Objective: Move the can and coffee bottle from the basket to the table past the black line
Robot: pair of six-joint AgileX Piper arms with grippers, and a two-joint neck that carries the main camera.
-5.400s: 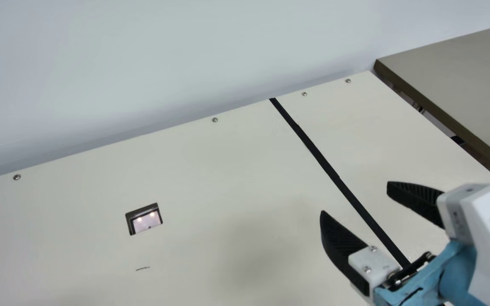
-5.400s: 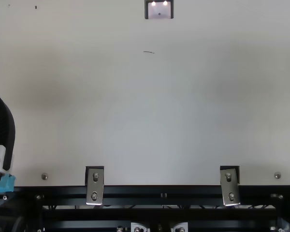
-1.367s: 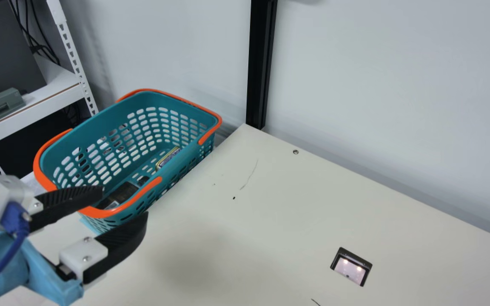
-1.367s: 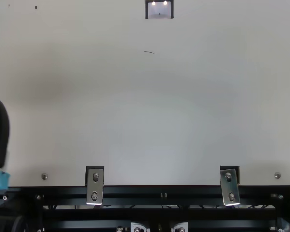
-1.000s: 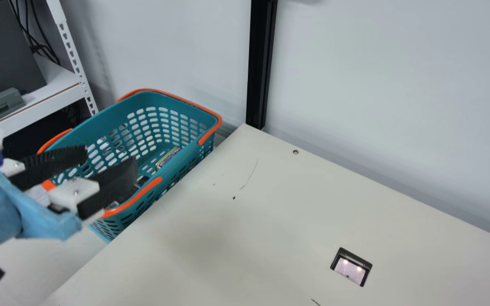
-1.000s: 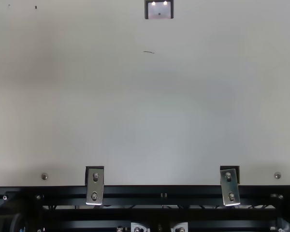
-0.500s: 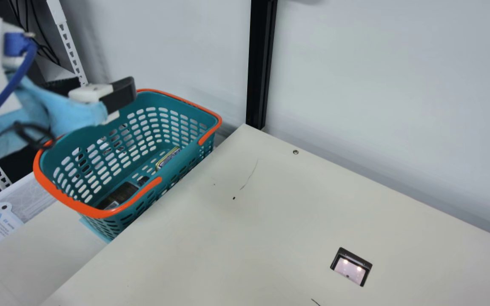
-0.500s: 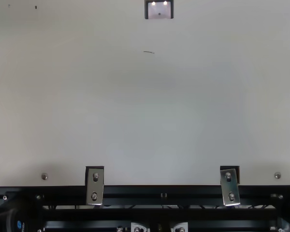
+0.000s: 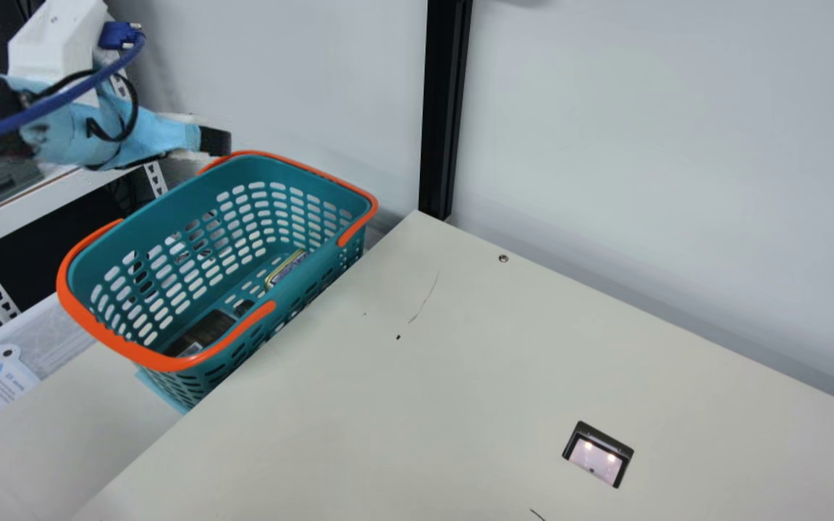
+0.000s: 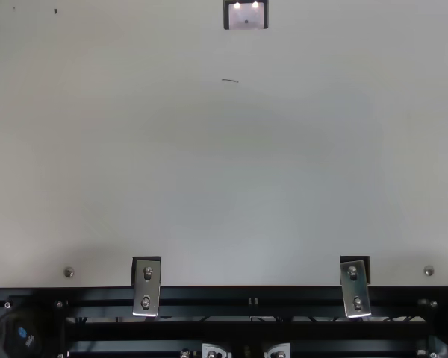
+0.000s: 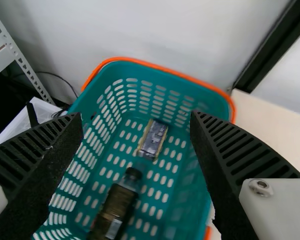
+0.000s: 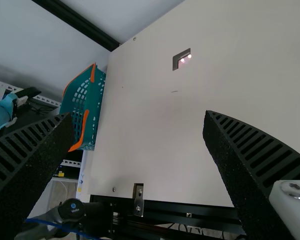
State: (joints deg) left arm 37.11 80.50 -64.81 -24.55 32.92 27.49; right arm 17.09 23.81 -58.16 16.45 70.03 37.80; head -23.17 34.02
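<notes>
1. Left gripper (image 11: 136,116) has swung up since a second ago; now high by the basket's rim, on the side away from the table (image 9: 460,398). Basket (image 9: 243,170), teal slotted plastic with orange handles, hasn't moved.
2. Left jaws spread, empty. Right (image 12: 137,116) also spread, empty, well apart from basket.
3. Blue-silver can with yellowish edges (image 11: 153,140) and dark coffee bottle with black cap (image 11: 112,210): both lying on basket floor, cap end near can.
4. Step looks like lining up a pick. Descend steeply inside basket walls, straddle one body crosswise; for bottle, skip the cap. Lift clear of basket rim before swinging tableward.
</notes>
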